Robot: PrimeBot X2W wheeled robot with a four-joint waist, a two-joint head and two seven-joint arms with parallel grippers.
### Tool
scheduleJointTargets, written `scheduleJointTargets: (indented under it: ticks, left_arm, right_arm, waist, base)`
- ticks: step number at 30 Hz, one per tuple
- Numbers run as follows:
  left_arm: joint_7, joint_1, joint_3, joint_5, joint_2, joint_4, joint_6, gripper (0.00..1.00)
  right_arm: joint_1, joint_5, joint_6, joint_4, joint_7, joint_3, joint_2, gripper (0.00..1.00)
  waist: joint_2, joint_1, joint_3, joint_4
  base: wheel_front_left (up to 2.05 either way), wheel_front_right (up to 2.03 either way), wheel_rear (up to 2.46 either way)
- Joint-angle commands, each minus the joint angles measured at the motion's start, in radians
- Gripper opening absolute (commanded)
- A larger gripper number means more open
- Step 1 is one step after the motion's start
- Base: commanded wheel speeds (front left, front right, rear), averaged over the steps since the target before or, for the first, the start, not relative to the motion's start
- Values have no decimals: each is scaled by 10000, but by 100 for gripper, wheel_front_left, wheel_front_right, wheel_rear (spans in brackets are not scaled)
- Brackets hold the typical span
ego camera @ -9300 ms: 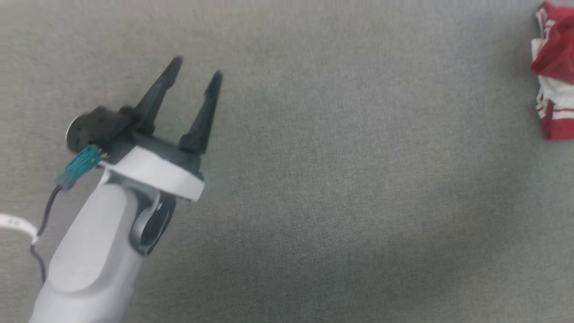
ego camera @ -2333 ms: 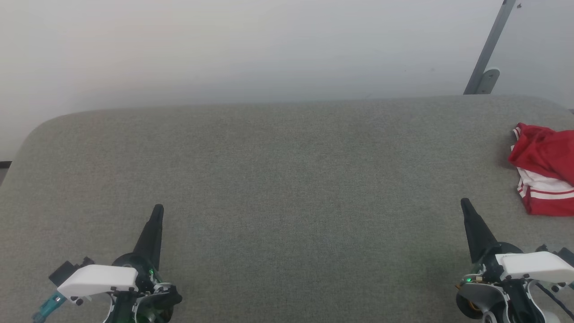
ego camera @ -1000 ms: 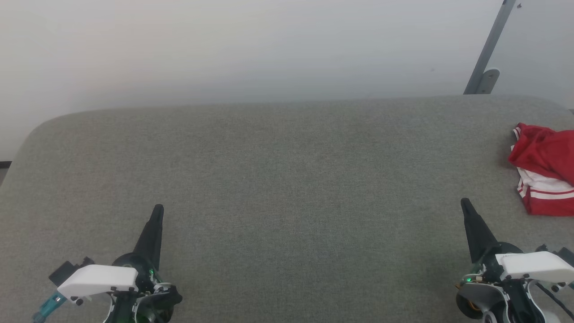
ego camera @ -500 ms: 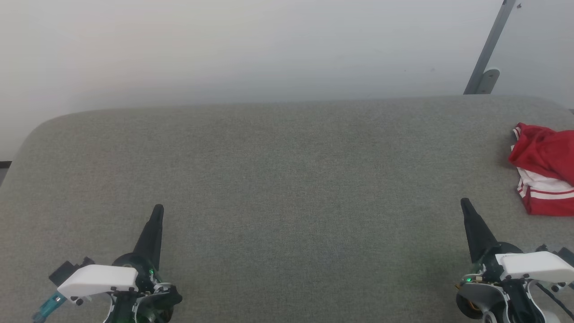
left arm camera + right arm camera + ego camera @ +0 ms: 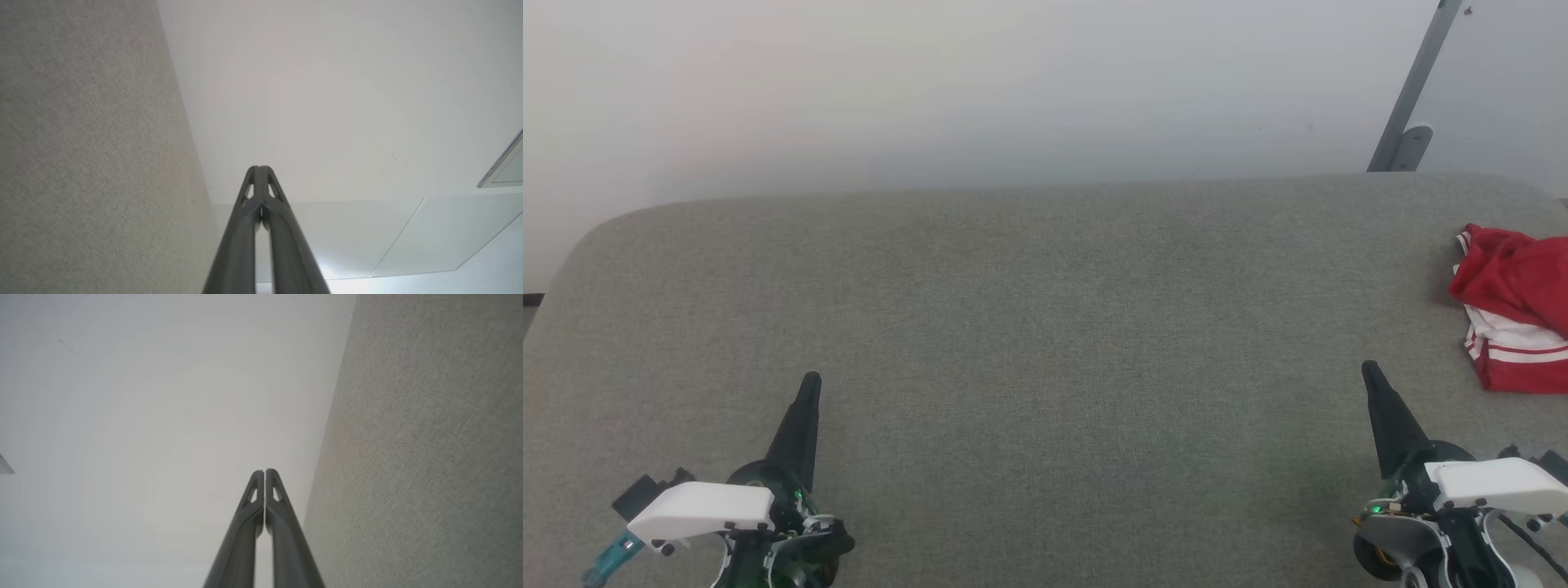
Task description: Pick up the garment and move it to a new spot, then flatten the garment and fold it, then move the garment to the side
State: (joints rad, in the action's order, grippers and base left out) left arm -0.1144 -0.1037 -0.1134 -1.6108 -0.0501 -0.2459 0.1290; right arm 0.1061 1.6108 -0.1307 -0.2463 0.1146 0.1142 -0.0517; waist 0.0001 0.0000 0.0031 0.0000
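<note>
The garment, a red cloth bundle with white striped trim, lies folded at the far right edge of the grey fabric table, cut off by the head view's border. My left gripper rests at the lower left, shut and holding nothing. At the lower right my right gripper is likewise shut and holding nothing, a short way in front and left of the garment. In the left wrist view the left gripper has its fingers pressed together, and in the right wrist view the right gripper shows the same.
A pale wall rises behind the table's rounded far edge. A grey metal post with a bracket leans at the back right. The broad grey cloth stretches between the two grippers.
Over the last second nothing has moved. Since the oldest frame the head camera has lifted, and the left gripper, then open, has shut.
</note>
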Motion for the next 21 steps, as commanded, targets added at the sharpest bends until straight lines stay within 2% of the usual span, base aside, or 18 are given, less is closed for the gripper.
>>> scheduleJointTargets:
  ticks: [1, 21]
  left_arm:
    - [-31, -117, -15, -37, 22, 5, 32, 0]
    - [-30, -117, -15, -38, 22, 4, 32, 0]
  right_arm:
    - [54, 41, 0, 40, 27, 1, 34, 0]
    - [54, 41, 0, 40, 26, 2, 33, 0]
  waist:
    - [-1, 0, 0, 0]
    - [-1, 0, 0, 0]
  base:
    - [0, 0, 0]
    - [0, 0, 0]
